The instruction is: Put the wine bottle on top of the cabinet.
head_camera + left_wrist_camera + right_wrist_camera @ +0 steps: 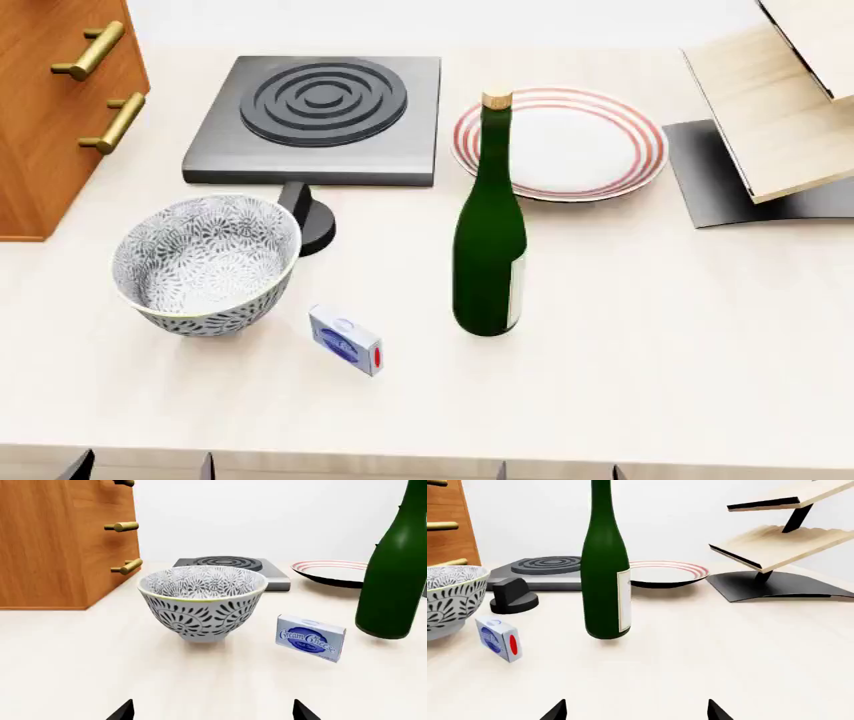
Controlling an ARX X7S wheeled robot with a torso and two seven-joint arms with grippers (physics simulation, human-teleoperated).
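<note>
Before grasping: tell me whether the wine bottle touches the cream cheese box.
Apart. The head view shows bare counter between the wine bottle and the cream cheese box.

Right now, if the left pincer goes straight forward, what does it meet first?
Most likely the patterned bowl, which stands centred ahead of the open left pincer. The gap between them cannot be judged.

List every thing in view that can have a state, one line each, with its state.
wine bottle: upright on the counter, corked, not held.
bowl: upright, empty.
cream cheese box: closed, lying on the counter.
plate: flat, empty.
hotplate: nothing on it.
cabinet: visible drawers shut.
left pincer: open, empty.
right pincer: open, empty.
</note>
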